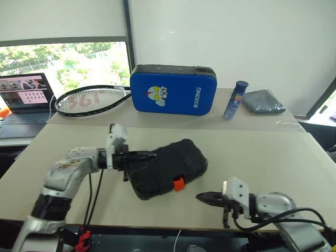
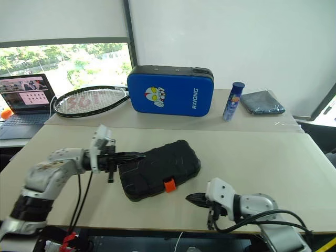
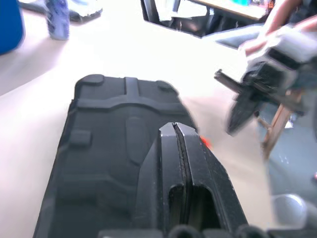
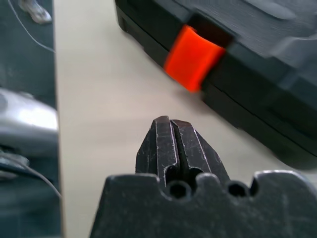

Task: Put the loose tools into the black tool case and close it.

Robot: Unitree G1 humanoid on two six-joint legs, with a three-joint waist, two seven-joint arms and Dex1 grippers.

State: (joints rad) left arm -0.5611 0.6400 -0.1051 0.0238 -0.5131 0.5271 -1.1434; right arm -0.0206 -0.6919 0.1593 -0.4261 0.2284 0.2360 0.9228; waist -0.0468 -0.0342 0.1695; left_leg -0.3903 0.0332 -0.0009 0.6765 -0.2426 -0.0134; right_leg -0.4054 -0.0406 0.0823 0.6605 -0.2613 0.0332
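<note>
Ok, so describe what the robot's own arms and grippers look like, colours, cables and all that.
Both arms are silver-grey metal with rounded segments and white wrist blocks. The left arm has a dark band near the bottom of the frame and black cables hanging beneath; the right arm trails looped black cables. The left gripper and right gripper each have two slim, tapered black fingers.

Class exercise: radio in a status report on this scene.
Left gripper shut, over closed black tool case. Right gripper shut, empty, near orange latch. Nothing in the way.

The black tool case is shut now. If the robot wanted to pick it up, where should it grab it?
Probably the long front edge of the black tool case beside the orange latch, coming from the robot's side. It lies flat and broad; that thin rim looks the easiest part for two fingers to pinch.
</note>
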